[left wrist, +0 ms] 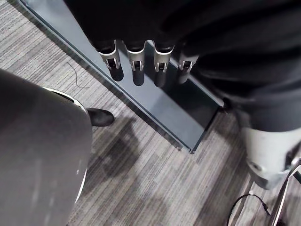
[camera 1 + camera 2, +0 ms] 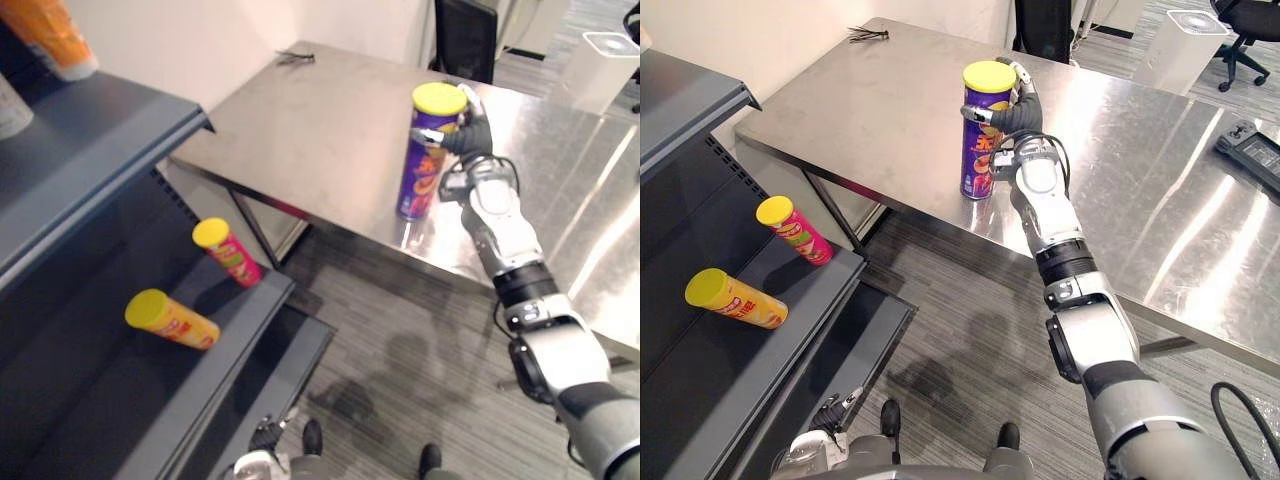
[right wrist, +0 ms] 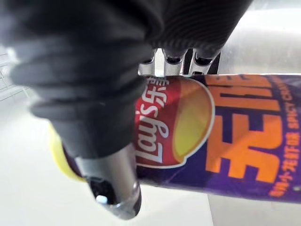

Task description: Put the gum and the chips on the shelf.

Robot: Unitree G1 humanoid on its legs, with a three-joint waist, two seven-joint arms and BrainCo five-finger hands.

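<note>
Grip on the chips (image 2: pixel 425 165) with the right hand (image 2: pixel 470 135), arm stretched long from the lower right, forearm rising over the front edge of the table (image 2: pixel 300 120). Wraps the can high up, just under the yellow lid (image 2: pixel 440 98): fingers (image 3: pixel 164 60) curled round the far side, thumb (image 3: pixel 110 188) pressed across the near face. Shows the dark back of the hand to the head camera, wrist about level with the can's middle.

Now the can itself: upright, purple tube, orange lettering, red-and-yellow badge on the side. Base down at the steel close to the table's front edge; cannot tell whether resting on it or just clear.

Over to the left hand (image 1: pixel 136 61): hanging low by the foot of the shelf (image 2: pixel 230 330), fingers loose and near straight, holding nothing.

On the shelf board, standing upright: pink can (image 2: pixel 232 255) near the front lip and orange can (image 2: pixel 175 320), both yellow-capped, apart from each other.
</note>
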